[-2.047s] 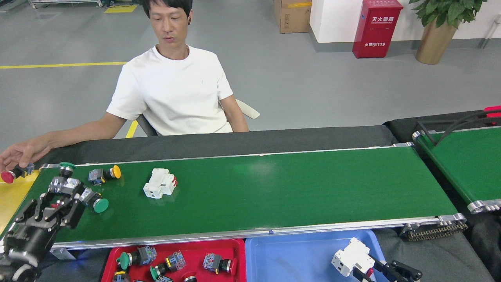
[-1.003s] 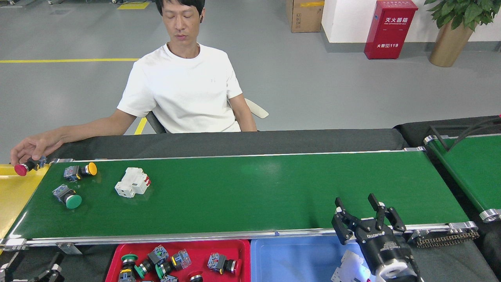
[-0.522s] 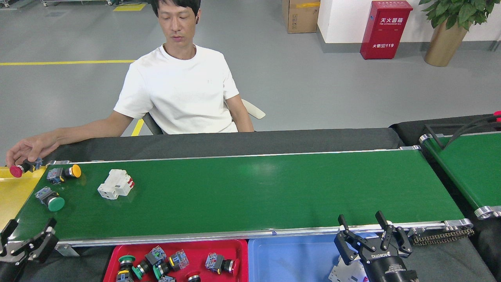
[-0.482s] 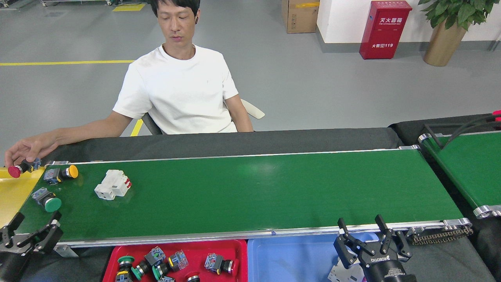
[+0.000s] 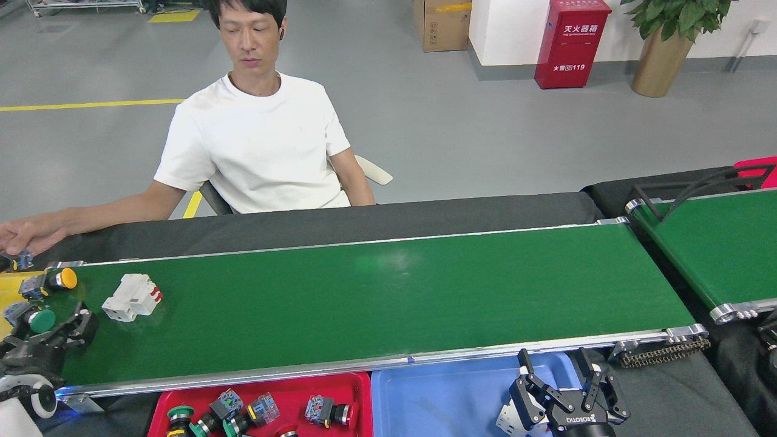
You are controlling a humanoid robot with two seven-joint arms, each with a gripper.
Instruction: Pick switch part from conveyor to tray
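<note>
Green-capped, the switch part [image 5: 33, 318] you want lies at the far left end of the conveyor [image 5: 388, 297], with a yellow-capped switch [image 5: 51, 282] just behind it and a white breaker block [image 5: 132, 297] to its right. None of the three has left the belt. The red tray [image 5: 364, 388] below the near rail already holds several switches [image 5: 255, 411], so part of the job looks done and at least the two push-button switches on the belt appear to remain.

Your left end effector [image 5: 51, 331] reaches in from the lower left corner, low over the belt, its dark fingers spread around the green-capped switch. The fingers look apart and not closed on it; whether they touch it you cannot tell from this view.

Your right end effector [image 5: 561, 379] points up over the blue tray [image 5: 437, 400], fingers splayed wide and holding nothing, with a white block [image 5: 507, 420] in the tray just beside its base.

Across the desk, a person sits with a hand [image 5: 24, 233] resting near the belt's left end.
</note>
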